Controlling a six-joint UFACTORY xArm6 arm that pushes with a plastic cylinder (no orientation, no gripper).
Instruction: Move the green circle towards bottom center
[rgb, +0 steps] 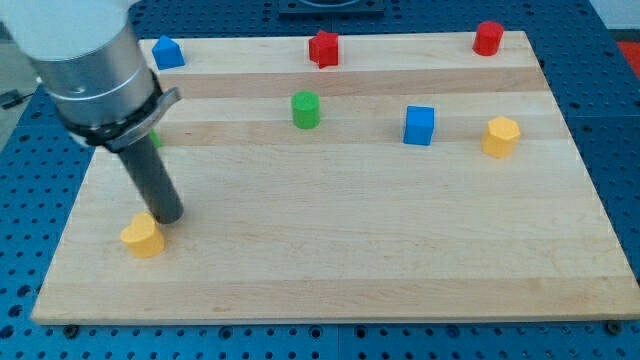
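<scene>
So far the job looks barely begun, I think. The green circle (305, 109) sits in the upper middle of the frame, well above the bottom center of the wooden tabletop (380, 250), and nothing touches it. My tip (168, 217) is far off at the lower left of the frame, right beside the yellow block (143, 236), maybe touching it. So the tip has to get to the far side of the green circle and push it down toward the bottom middle. All of that is left to do.

There is no pincer on this arm, only the dark rod, so nothing is gripped or held.

Other blocks are spread around: a blue block (168, 52) at the upper left, a red star-like block (324, 48) at the top middle, a red cylinder (488, 38) at the upper right, a blue cube (420, 125) and a yellow hexagon block (501, 136) at the right. A bit of something green (156, 140) peeks out behind the arm.

I see no words, labels or brand marks anywhere.
</scene>
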